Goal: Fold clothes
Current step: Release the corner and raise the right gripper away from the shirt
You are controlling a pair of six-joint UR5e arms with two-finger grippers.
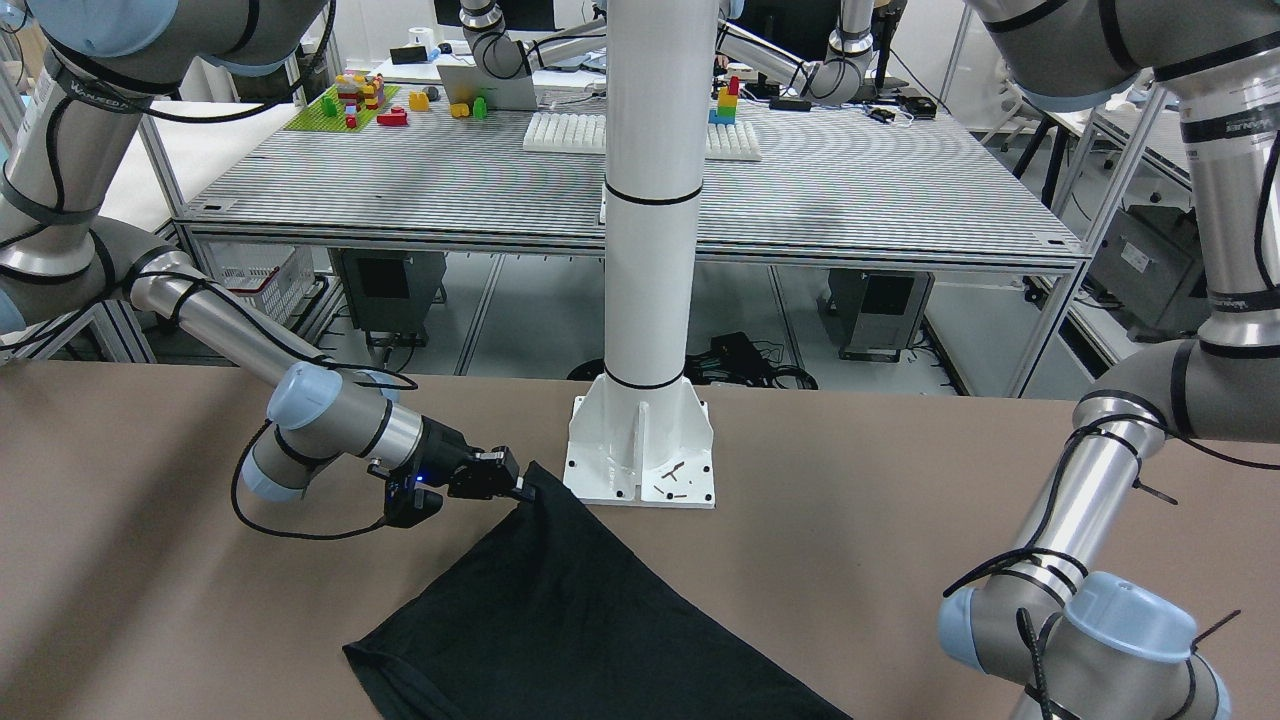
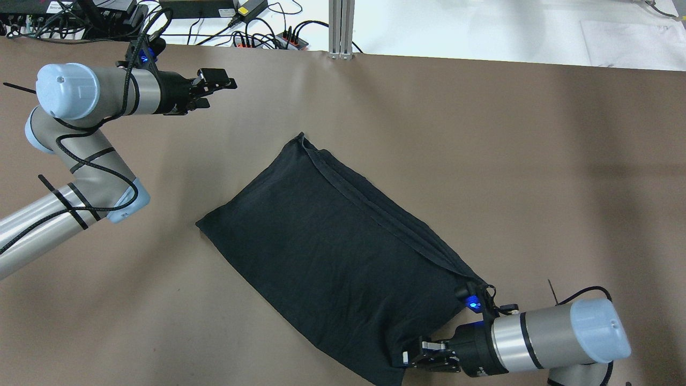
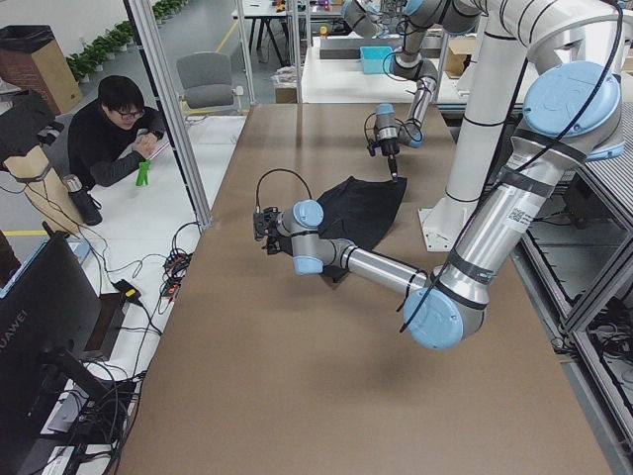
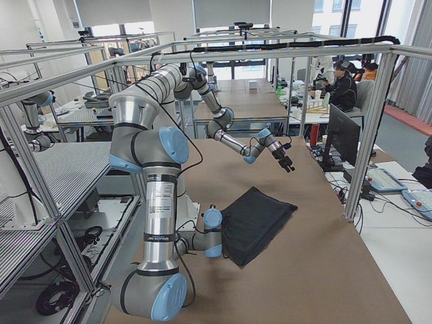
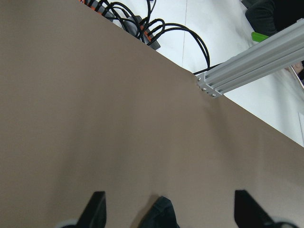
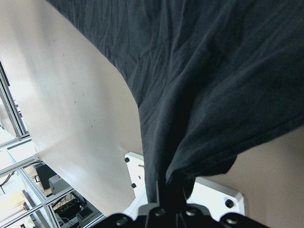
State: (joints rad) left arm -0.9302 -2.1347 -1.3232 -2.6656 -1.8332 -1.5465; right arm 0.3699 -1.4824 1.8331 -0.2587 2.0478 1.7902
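Overhead exterior: right tool point(image 2: 408, 357) clenches the seemingly limp, light black T-shirt point(image 2: 321, 241) by its corner, a sensible hold; left tool point(image 2: 217, 91) gapes empty.

Brown bench point(image 2: 482, 161) sits inside an aluminium frame point(image 3: 173, 119). Behind it, a second bench point(image 1: 850, 190) with a ribbed grey top carries toy bricks point(image 1: 355, 100) and a white tray point(image 1: 565, 132). White table point(image 3: 148, 228) off the operator side has cables point(image 2: 268, 37) and a monitor point(image 3: 40, 327), with a grey chair point(image 3: 203, 84) and a person point(image 3: 109, 139) in black by it; windows point(image 4: 354, 20) let in daylight, with more desks and seated people point(image 4: 341, 84) further back.
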